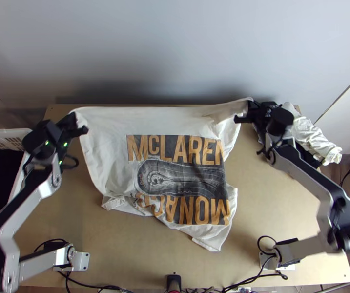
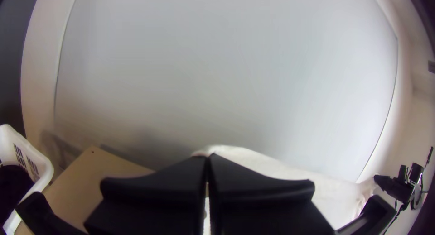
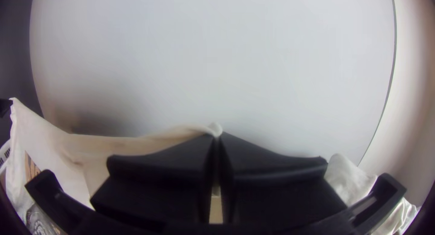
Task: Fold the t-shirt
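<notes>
T-shirt [image 1: 107, 134] held up by its two far corners over table [image 1: 272, 195], pinched in left gripper [image 2: 207, 157] and right gripper [image 3: 217, 134]. Likely spreading before folding; even lowering onto table needed next.

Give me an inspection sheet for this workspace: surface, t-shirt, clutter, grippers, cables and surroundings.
Surface: light wooden table
T-shirt: stretched between the grippers along its far edge, lower part rumpled, not folded
Clutter: white cloth bunched at the far right corner
Grippers: left gripper and right gripper both shut, each on one end of the far edge
Cables: black cables along the near edge and by the arm bases
Surroundings: pale wall behind; white basket at left, dark inside
</notes>
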`<state>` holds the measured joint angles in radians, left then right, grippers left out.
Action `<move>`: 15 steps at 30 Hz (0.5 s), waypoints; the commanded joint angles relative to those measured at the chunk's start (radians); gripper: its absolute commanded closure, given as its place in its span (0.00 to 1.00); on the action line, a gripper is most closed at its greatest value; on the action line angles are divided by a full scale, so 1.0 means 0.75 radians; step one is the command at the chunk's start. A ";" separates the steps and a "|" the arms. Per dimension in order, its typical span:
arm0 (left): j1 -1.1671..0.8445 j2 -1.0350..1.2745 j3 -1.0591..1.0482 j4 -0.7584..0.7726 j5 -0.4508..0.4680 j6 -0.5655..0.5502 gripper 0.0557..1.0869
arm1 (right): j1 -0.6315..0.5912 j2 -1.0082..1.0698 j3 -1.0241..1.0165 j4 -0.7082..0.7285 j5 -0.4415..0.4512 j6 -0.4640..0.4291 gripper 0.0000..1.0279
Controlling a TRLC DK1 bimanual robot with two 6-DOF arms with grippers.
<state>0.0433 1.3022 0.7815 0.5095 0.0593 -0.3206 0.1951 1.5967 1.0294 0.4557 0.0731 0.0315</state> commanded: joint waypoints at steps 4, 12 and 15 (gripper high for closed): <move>-0.043 0.473 0.310 0.080 -0.046 0.006 0.96 | -0.011 0.395 0.335 0.018 0.048 -0.062 0.97; -0.054 0.757 0.607 0.080 -0.120 0.010 0.96 | -0.015 0.614 0.663 0.016 0.085 -0.083 0.97; -0.054 0.863 0.713 0.077 -0.136 0.020 0.96 | -0.015 0.690 0.755 0.016 0.101 -0.095 0.97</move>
<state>0.0071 1.7714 1.1431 0.5663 -0.0116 -0.3138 0.1856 1.9785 1.4239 0.4698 0.1246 -0.0246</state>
